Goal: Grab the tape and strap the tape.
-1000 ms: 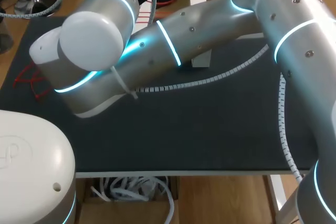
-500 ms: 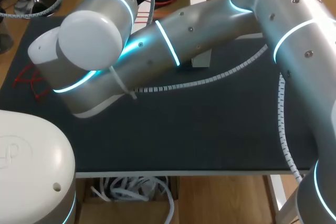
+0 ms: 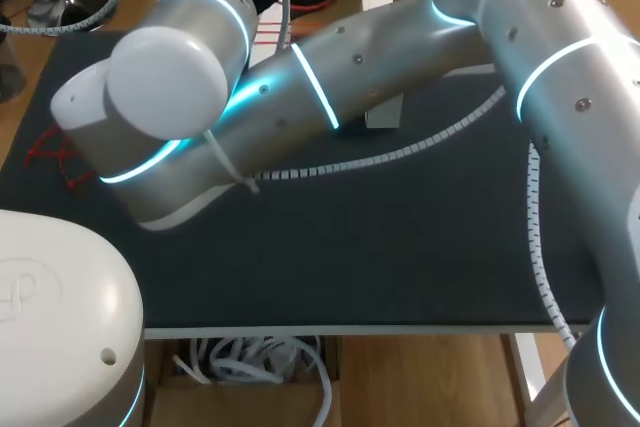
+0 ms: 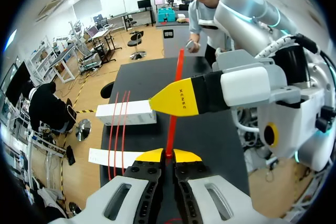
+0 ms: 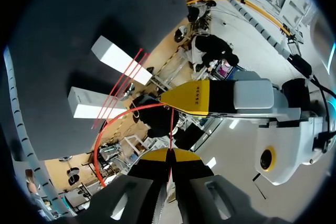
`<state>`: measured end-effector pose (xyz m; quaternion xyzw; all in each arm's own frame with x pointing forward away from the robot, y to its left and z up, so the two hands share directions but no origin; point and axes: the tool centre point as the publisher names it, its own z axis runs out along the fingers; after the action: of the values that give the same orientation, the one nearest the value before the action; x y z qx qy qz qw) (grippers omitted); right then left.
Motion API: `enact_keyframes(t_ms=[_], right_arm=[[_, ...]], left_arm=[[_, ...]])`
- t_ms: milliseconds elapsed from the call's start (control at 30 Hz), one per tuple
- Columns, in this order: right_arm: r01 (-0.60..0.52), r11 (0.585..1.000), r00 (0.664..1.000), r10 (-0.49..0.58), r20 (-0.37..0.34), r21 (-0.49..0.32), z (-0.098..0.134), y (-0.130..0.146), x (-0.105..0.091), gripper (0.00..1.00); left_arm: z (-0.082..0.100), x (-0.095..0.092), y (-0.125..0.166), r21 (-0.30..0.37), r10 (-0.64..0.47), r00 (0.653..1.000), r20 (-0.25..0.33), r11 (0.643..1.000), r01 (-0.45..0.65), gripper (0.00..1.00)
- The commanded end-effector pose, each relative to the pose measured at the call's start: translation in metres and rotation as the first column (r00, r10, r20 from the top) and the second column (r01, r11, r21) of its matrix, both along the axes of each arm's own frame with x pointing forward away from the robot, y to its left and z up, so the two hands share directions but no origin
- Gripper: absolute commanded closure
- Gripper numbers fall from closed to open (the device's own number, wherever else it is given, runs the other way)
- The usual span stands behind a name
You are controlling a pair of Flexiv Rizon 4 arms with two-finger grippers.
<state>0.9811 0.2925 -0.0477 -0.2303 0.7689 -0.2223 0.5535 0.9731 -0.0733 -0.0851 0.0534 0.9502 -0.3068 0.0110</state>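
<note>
left wrist view: the left fingers (image 4: 161, 155) are pressed together on the red tape (image 4: 171, 132), their yellow tips meeting on either side of it. the tape rises straight up from between them, held off the table (image 4: 210, 129), and passes behind one yellow-tipped finger of the other arm, which lies across just ahead. beside that tape, two white boxes (image 4: 126, 114) sit on the table with thin red strips (image 4: 116, 129) lying across both.

right wrist view: the right fingers (image 5: 167, 155) are likewise closed, pinching a thin run of the same tape between the yellow tips. from there it goes up to the left arm's yellow finger, and a longer stretch bows out in an arc to one side.

head view: the right arm (image 3: 380, 47) reaches from the right across the table to its far left corner, hiding both sets of fingers and the held tape. some loose red loops (image 3: 45, 152) lie near the table's left edge.
</note>
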Motion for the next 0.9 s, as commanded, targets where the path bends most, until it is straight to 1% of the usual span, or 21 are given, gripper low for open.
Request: enact_keyframes(t_ms=[33,567,900], right_arm=[[0.008,1.0,1.0,-0.008,-0.002,-0.006,-0.001,0.005,0.001,1.0],[0.017,1.0,1.0,-0.017,-0.014,-0.014,-0.004,0.016,0.005,1.0],[0.009,1.0,1.0,-0.009,-0.003,0.001,0.004,0.008,0.002,1.0]], left_arm=[[0.001,0.001,0.0,0.003,-0.002,1.0,-0.003,1.0,0.002,1.0],[0.001,0.001,0.0,0.003,-0.002,1.0,-0.003,1.0,0.002,1.0],[0.001,0.001,0.0,0.003,-0.002,1.0,-0.003,1.0,0.002,1.0]])
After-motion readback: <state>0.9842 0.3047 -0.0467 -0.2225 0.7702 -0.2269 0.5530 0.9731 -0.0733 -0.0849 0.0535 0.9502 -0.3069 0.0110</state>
